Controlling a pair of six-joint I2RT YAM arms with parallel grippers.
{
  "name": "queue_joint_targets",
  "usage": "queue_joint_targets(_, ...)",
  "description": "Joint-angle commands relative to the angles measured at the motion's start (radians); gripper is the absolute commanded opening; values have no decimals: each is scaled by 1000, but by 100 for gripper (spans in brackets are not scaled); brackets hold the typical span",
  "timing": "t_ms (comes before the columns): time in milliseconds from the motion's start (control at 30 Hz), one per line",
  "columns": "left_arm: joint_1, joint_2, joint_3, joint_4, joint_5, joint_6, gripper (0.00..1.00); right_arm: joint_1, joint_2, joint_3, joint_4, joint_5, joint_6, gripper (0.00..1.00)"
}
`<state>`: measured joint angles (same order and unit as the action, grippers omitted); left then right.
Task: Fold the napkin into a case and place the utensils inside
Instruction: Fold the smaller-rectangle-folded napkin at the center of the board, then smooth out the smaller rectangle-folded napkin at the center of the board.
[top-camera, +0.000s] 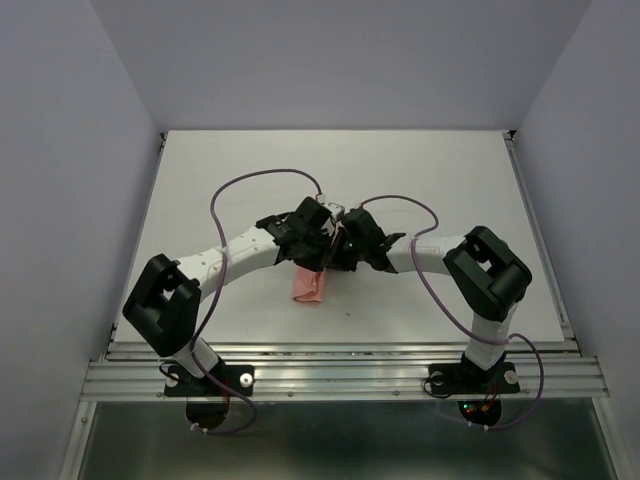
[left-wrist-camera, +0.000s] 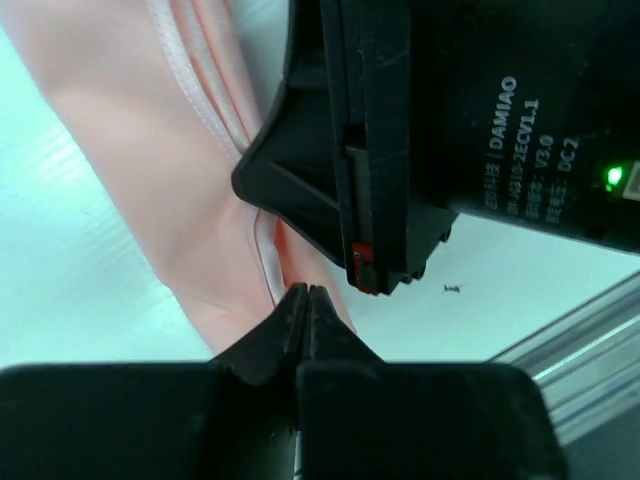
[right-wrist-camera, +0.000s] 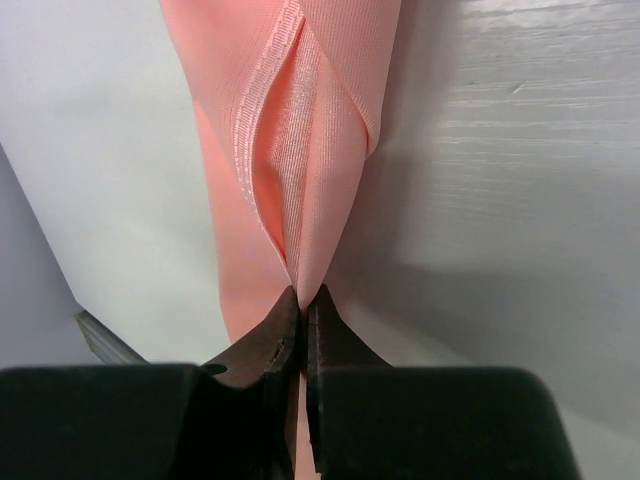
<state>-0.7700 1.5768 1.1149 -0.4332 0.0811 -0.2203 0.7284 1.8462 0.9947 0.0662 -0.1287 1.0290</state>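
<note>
The right end effector (right-wrist-camera: 303, 292) is clamped on a fold of the napkin (right-wrist-camera: 310, 130), and the left end effector (left-wrist-camera: 303, 290), its jaws together, touches it just ahead.

From above, the far part of the napkin (top-camera: 307, 287) is hidden where the left arm (top-camera: 240, 255) and right arm (top-camera: 420, 255) meet. In the left wrist view a black housing (left-wrist-camera: 440, 120) covers the cloth's right side, and the cloth runs off the top edge. Whether the left gripper (left-wrist-camera: 305, 298) pinches cloth cannot be told. A dark speck (left-wrist-camera: 452, 289) on the table (left-wrist-camera: 60, 280) is too small to identify.
</note>
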Motion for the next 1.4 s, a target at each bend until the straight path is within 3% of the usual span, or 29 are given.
queue_joint_targets(0,-25,-81,-55,71,178,30,0,9,-18,-13,64,-6,10,1)
queue_joint_targets(167,46,-150,-147,157,279,-11,0,9,-13,-16,66,-9,6,1)
queue_joint_targets(400,74,-164,-188,177,296,-17,0,9,-12,-19,67,-5,9,1)
queue_joint_targets(733,78,-175,-227,155,191,-19,0,9,-31,-25,66,11,-1,1)
queue_joint_targets(1000,121,-135,-257,212,123,-123,0,0,-47,-41,66,11,-12,1)
queue_joint_targets(1367,123,-52,-302,320,167,-205,0,-9,-44,-33,61,11,-24,1)
